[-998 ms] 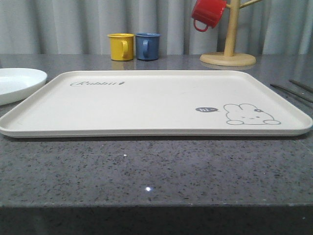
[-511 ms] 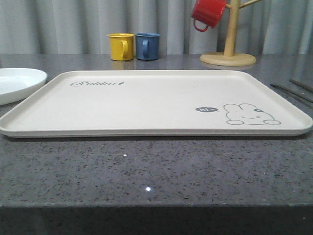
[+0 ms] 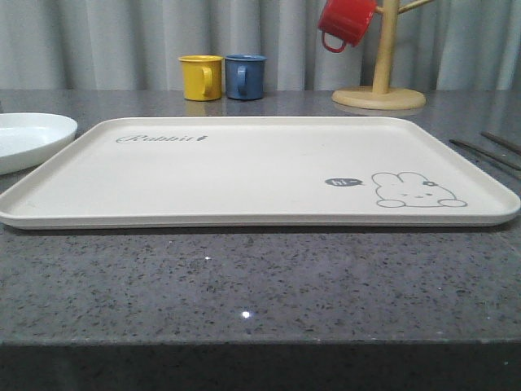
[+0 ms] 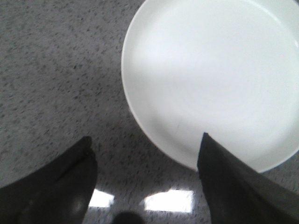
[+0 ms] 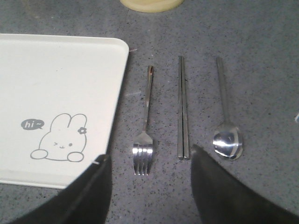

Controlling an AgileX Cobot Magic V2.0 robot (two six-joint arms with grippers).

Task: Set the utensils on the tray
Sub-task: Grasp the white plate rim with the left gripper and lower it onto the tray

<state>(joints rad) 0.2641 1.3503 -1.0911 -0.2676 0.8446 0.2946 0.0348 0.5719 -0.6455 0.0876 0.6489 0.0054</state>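
The cream tray [image 3: 244, 171] with the rabbit drawing lies bare across the middle of the table. To its right on the stone top lie the utensils side by side: a fork [image 5: 145, 130], a pair of chopsticks [image 5: 183, 109] and a spoon [image 5: 226, 126]; thin metal ends [image 3: 487, 151] show at the right edge of the front view. My right gripper [image 5: 149, 161] hangs open above the fork's tines, the tray [image 5: 56, 98] corner beside it. My left gripper [image 4: 145, 142] is open above the near rim of the white plate [image 4: 215, 74], one fingertip over the rim.
The plate [image 3: 28, 138] sits just left of the tray. A yellow mug [image 3: 201, 77] and a blue mug [image 3: 245, 76] stand at the back. A wooden mug stand [image 3: 380, 90] with a red mug [image 3: 345, 23] is at the back right.
The white plate has shifted very slightly to the left in the front view. Nothing else has moved.
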